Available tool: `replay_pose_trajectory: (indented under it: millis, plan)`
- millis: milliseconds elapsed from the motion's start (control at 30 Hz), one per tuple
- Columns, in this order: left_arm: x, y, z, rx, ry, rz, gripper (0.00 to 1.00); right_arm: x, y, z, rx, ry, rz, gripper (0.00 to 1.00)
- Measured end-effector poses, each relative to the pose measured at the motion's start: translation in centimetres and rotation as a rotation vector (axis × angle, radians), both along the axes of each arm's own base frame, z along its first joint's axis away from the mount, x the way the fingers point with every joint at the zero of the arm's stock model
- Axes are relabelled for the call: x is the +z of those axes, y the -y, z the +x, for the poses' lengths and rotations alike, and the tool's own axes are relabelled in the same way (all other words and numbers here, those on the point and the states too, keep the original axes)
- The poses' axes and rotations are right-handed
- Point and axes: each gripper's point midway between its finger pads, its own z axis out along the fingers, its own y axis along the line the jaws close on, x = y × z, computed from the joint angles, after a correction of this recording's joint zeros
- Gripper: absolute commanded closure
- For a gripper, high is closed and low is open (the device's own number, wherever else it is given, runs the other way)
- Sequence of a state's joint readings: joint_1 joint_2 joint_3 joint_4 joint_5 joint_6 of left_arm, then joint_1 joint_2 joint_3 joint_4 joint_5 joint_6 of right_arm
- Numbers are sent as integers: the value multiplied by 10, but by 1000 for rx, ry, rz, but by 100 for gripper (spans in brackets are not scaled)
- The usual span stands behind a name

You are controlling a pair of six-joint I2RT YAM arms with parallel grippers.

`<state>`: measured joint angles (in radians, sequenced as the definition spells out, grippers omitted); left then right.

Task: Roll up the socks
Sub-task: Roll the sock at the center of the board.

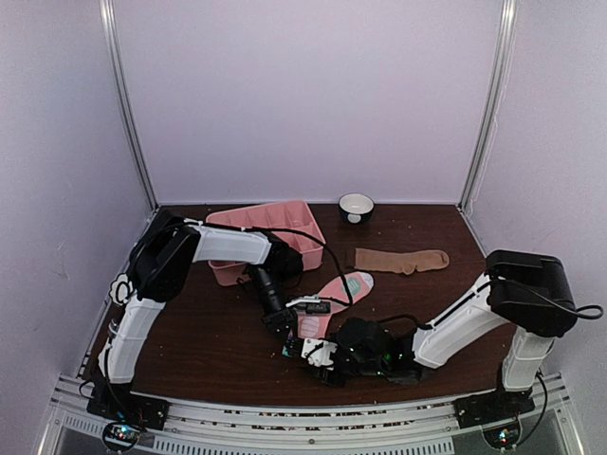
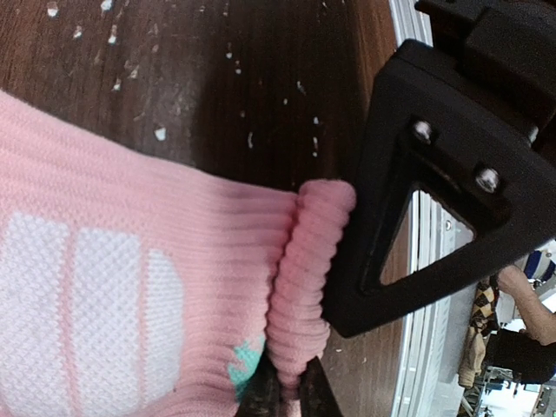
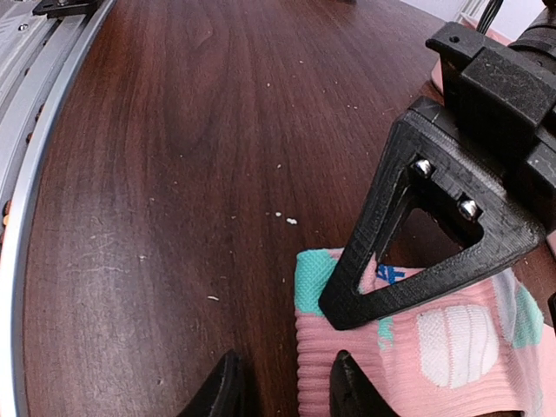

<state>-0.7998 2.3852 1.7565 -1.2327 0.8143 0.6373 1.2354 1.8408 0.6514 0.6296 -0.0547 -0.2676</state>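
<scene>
Dark brown wooden worktop (image 1: 209, 341), flecked with pale crumbs, inside a booth with plain lilac-white walls. Two white-and-black robot arms reach in from the near edge and meet at the near centre, over a soft pink sock with teal and white patches (image 1: 343, 287). That pink sock lies flat, running from the near centre diagonally toward the back right. Its ribbed end is nearest the arms and is folded back on itself into a small roll.

The left gripper (image 2: 288, 395) is closed tight on the pink sock, pinching the rolled ribbed end between its two dark fingers. The right gripper (image 3: 278, 393) comes at the same end from the opposite side. Its fingers stand a narrow way apart, one over bare wood and the other over the sock, with the sock's edge in the gap. Their tips show just above the picture's bottom edge, and they do not grip the fabric. Seen from the left wrist camera, one black triangular finger of the right gripper touches the rolled end.

A plain tan-brown sock (image 1: 402, 260) lies flat and stretched out further back on the right, well apart from the pink one. A pink compartmented plastic tray (image 1: 285, 210) sits at the back left, partly behind the left arm. A small white-and-dark bowl (image 1: 357, 199) stands at the back centre, near the wall.
</scene>
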Motion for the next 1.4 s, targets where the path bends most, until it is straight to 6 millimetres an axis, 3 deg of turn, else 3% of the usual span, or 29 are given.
replay_pose_trajectory:
  millis: [433,767,867,1100,1400]
  plan:
    - [0,0,0,0,-5,5,100,-3,4,7,2,42,-39,66]
    - [1,-1,-1,0,-11,11,100,-5,9,19,-30,12,-48,81]
    - [1,-2,-1,-4,-9,8,93,-5,9,21,-37,-13,-38,87]
    - [7,-5,-3,-22,0,7,53,-9,4,22,-56,-96,-6,100]
    - [24,-18,6,-69,191,-46,50,-8,3,29,-100,-245,104,100]
